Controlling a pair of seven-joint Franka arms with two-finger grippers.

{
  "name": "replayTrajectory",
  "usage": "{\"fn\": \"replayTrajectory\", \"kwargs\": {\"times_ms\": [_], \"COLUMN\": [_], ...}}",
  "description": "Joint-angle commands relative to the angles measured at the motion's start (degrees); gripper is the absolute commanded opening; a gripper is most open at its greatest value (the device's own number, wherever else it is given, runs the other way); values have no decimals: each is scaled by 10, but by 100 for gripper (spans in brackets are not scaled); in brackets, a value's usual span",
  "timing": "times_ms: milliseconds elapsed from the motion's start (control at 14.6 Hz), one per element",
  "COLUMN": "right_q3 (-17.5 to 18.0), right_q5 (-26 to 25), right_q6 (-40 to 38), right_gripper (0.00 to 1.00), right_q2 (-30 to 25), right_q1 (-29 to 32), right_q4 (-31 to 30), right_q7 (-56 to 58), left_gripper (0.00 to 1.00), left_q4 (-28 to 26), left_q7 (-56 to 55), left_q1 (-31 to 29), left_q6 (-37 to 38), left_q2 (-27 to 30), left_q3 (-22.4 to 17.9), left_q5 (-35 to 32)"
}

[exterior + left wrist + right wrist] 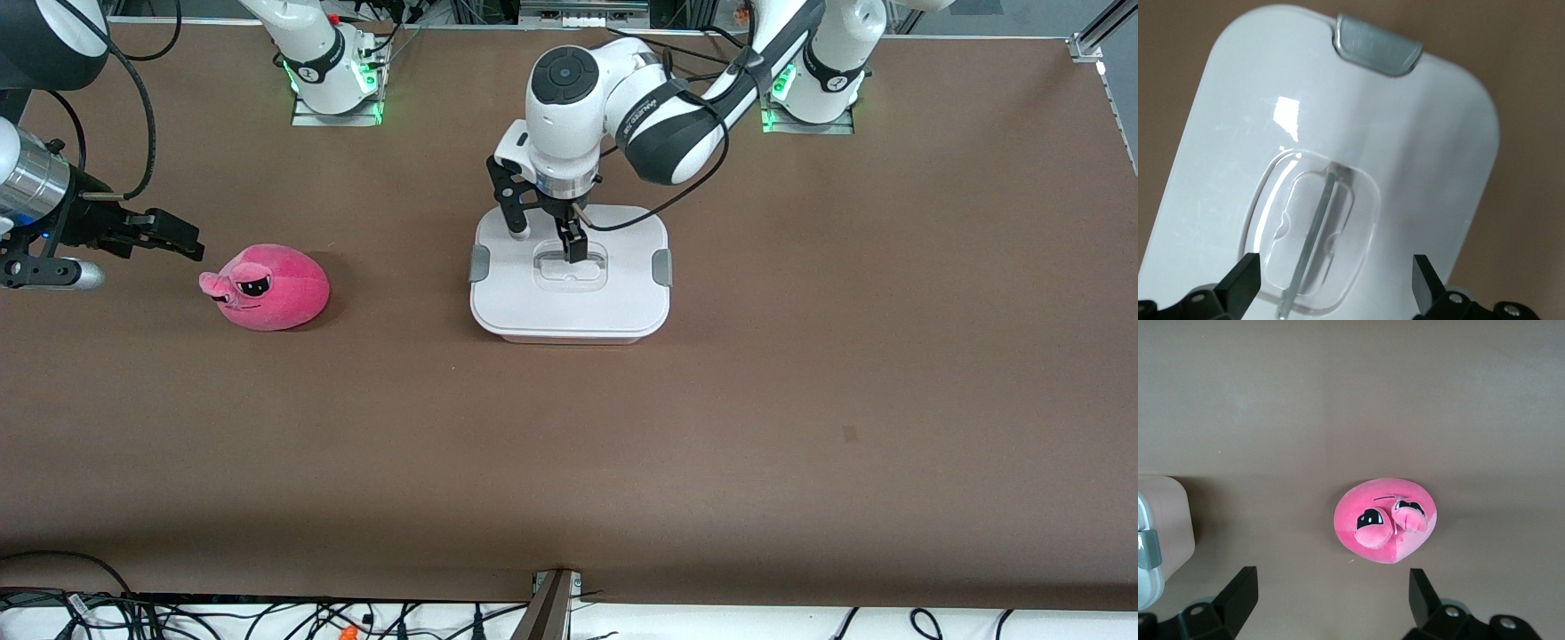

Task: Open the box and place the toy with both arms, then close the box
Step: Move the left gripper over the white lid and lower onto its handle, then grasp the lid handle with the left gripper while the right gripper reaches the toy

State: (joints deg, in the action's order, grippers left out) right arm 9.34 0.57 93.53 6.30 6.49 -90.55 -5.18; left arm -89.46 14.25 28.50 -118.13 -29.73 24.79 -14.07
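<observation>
Two pincers gaped wide, empty: left pincer over the one box's lidded handle, right pincer beside the one toy on the bench.

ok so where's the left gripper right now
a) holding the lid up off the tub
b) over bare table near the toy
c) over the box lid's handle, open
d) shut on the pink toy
c: the left gripper hangs open over the clear handle of the box, whose lid is still on.
</observation>
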Motion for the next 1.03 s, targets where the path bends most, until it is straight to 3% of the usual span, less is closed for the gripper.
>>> {"fn": "replayTrajectory", "kwargs": {"times_ms": [0, 275, 481, 687, 756, 962], "right_q3": [1, 0, 1, 2, 2, 3], "right_q5": [-7, -7, -7, -7, -8, -11], "right_q6": [-13, -13, -12, -13, -13, -5], "right_gripper": [100, 100, 100, 100, 100, 100], "right_q2": [-2, -1, -2, -2, -2, 3], "right_q1": [1, 1, 1, 0, 0, -7], "right_q4": [7, 6, 6, 3, 1, -24], "right_q7": [8, 10, 6, 6, 6, 2], "left_gripper": [100, 99, 60, 7, 0, 0], "left_q4": [-16, -20, -20, -20, -19, -16], "left_q7": [26, 28, 29, 54, 54, 57], "left_q1": [-6, -8, -9, -16, -18, -22], "left_q6": [-22, -32, -38, -36, -35, -35], "left_q2": [9, 7, -3, -2, -1, 0], "left_q3": [-2, -4, -7, -5, -5, -5], "left_q5": [-23, -27, -27, -26, -25, -26]}}
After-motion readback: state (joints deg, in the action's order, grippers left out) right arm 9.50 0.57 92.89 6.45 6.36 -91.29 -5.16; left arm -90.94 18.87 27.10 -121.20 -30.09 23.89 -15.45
